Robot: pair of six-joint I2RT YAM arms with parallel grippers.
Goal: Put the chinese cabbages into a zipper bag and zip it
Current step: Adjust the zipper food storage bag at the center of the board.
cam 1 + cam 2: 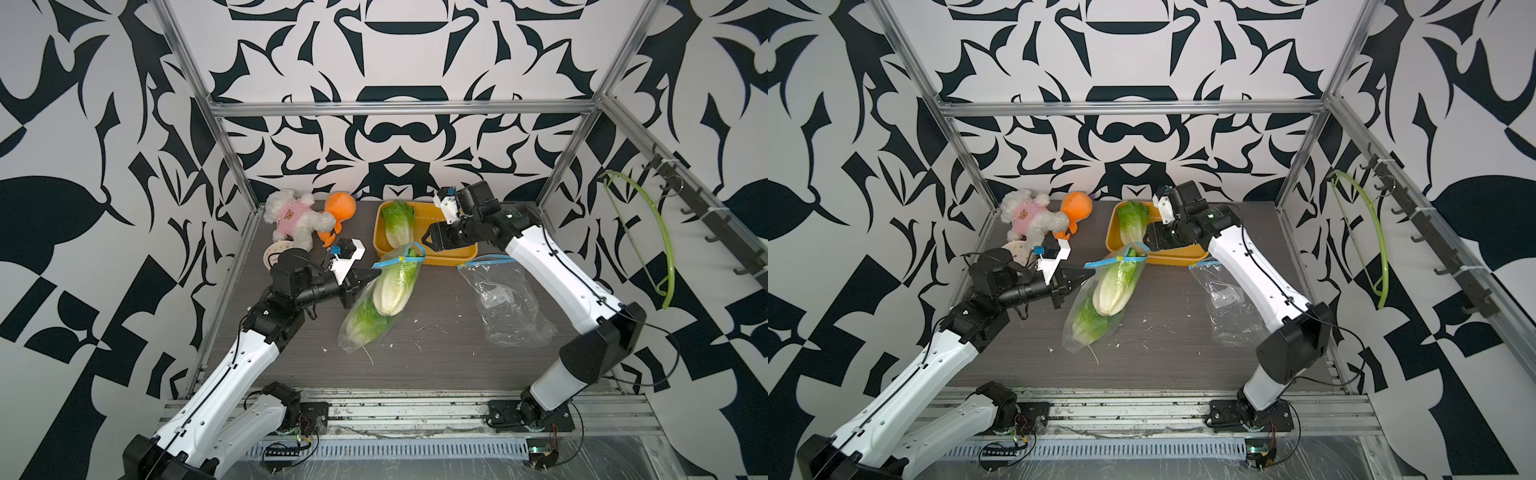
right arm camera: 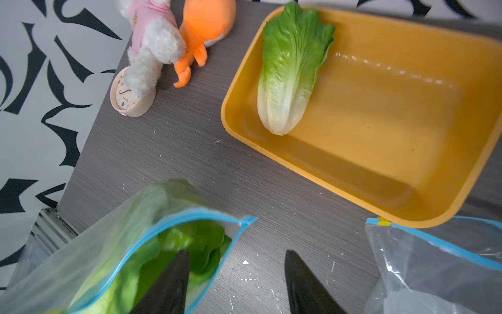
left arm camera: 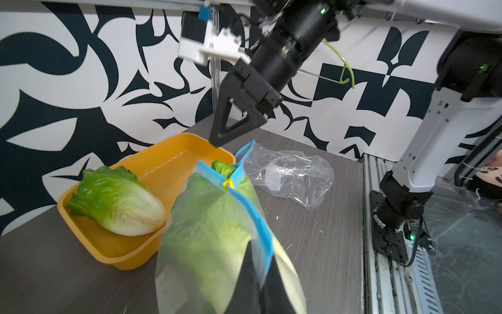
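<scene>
Left hand (image 1: pixel 366 277) pressed together, pinching the blue zip rim of the zipper bag (image 1: pixel 361 332) at the corner, probably so the mouth stands up and open for loading. Two chinese cabbages (image 1: pixel 395 286) sit inside the bag, just past its fingertips. Right hand (image 2: pixel 237 252) is spread and holds nothing, one finger over the bag mouth. Third cabbage (image 2: pixel 288 81) lies ahead of it in the yellow tray (image 2: pixel 380 136), not bagged yet. Spare bag (image 2: pixel 434 266) lies beside the right hand on the surface (image 2: pixel 190 163), unused. Zip not closed.
</scene>
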